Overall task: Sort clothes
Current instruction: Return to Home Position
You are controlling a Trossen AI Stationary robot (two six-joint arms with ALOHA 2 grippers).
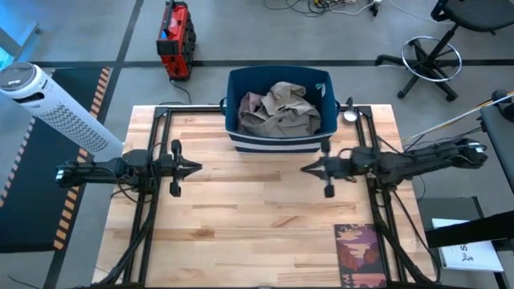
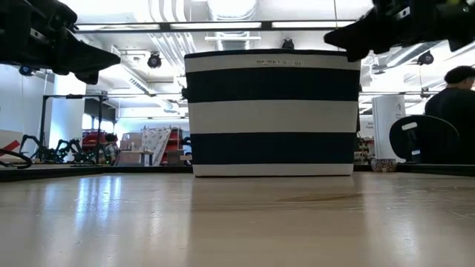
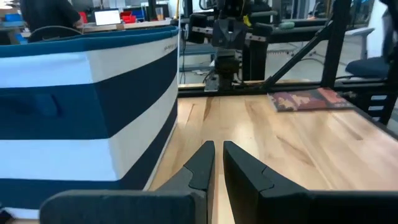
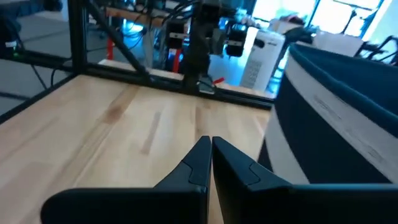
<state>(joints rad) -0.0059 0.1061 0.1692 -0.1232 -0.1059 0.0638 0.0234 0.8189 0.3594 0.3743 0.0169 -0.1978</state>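
Note:
The clothes lie piled in the navy blue bin with white stripes (image 1: 277,138) at the table's far middle: khaki-olive trousers (image 1: 281,110) on top and a pale pink piece (image 1: 249,103) at their left. My left gripper (image 1: 197,168) hovers over the table's left half, shut and empty, pointing right. My right gripper (image 1: 305,168) hovers over the right half, shut and empty, pointing left. Only the right one stands just in front of the bin's near wall (image 3: 81,106).
A flat dark red patterned booklet (image 1: 359,253) lies at the table's near right edge. A small round white object (image 1: 350,115) sits right of the bin. Bare wood lies between the two grippers (image 1: 249,201). A person (image 2: 454,104) sits beyond the table.

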